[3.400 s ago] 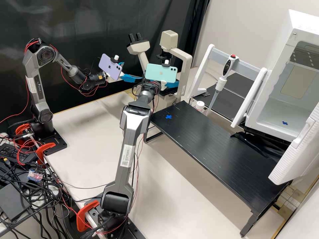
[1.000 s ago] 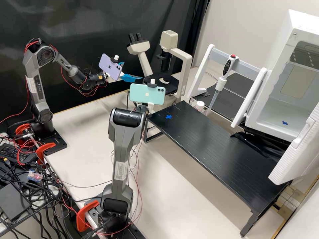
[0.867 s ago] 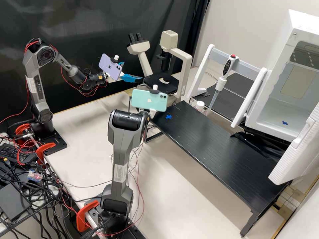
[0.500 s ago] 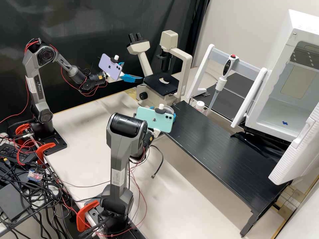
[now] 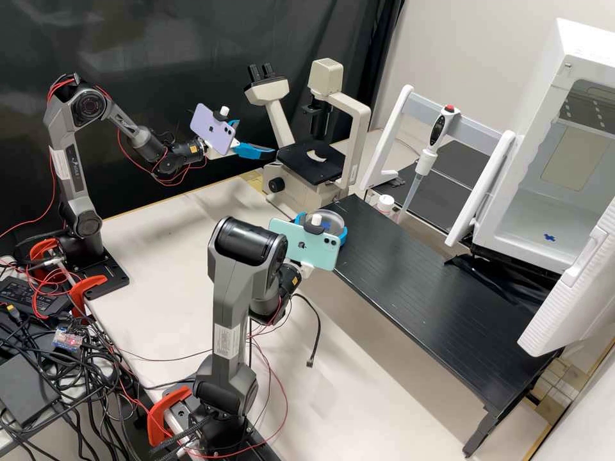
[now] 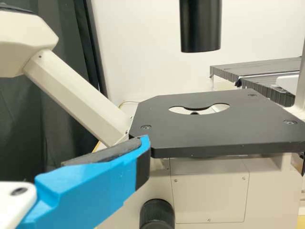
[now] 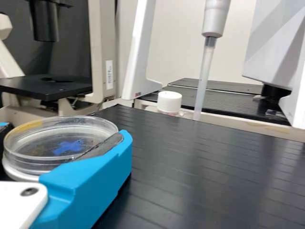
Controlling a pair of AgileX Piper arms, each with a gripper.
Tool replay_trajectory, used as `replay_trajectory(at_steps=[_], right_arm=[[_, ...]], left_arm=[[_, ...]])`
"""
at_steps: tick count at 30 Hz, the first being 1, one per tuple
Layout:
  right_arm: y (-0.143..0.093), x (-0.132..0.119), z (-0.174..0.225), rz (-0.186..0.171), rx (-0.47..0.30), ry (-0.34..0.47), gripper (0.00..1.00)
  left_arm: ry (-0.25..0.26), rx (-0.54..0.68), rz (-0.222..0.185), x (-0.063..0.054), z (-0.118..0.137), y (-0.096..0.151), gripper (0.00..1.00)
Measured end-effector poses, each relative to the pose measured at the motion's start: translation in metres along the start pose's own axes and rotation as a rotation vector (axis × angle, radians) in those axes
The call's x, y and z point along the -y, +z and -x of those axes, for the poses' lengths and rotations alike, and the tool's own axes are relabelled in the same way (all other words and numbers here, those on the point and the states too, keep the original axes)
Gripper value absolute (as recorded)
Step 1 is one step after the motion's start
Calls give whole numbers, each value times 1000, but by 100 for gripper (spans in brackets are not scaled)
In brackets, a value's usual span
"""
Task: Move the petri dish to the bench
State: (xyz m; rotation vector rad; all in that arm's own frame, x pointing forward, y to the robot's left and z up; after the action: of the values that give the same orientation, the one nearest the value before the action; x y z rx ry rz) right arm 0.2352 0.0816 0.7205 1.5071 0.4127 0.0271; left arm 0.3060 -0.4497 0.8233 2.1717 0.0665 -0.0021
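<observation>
Petri dish (image 7: 33, 136) is observed at the near-microscope end of the black tabletop (image 5: 435, 301), with a blue cross mark (image 7: 69, 147) seen through its clear plastic. The dish is clamped between the blue fingers of the right pincer (image 5: 325, 224); whether its base touches the black tabletop cannot be told. The left pincer (image 5: 256, 137) is held in the air beside the microscope (image 5: 360, 121), its two fingers apart and nothing between them. The microscope stage (image 6: 219, 129), a black plate with a central cut-out, is seen close up in the left wrist view. A white-capped bottle (image 7: 169, 101) is noted beyond the black tabletop, near the tip of a pipette (image 5: 439, 128), which is hung upright, slightly tilted, on a white-sided stand (image 5: 386, 141). At the far side, a white chamber (image 5: 500, 237) is recorded with its door (image 5: 567, 288) open; a second blue cross (image 5: 549, 237) is marked on its floor.
</observation>
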Motion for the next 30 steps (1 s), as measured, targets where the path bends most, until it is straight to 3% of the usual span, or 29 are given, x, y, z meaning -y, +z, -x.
replay_trajectory(at_steps=[4, 5, 14, 20, 27, 30], right_arm=[[-2, -2, -9, -3, -11, 15, 0], [-3, -3, -11, -4, -15, 21, 100], [-5, -5, -21, -9, 22, 22, 100], [-8, -4, -20, 25, 44, 42, 100], [-13, -12, 8, 26, 45, 65, 100], [-23, -21, 29, 35, -5, 88, 100]], left_arm=[[0, 0, 0, 0, 0, 0, 100], [0, 0, 0, 0, 0, 0, 100], [0, 0, 0, 0, 0, 0, 100], [0, 0, 0, 0, 0, 0, 100], [0, 0, 0, 0, 0, 0, 100], [0, 0, 0, 0, 0, 0, 100]])
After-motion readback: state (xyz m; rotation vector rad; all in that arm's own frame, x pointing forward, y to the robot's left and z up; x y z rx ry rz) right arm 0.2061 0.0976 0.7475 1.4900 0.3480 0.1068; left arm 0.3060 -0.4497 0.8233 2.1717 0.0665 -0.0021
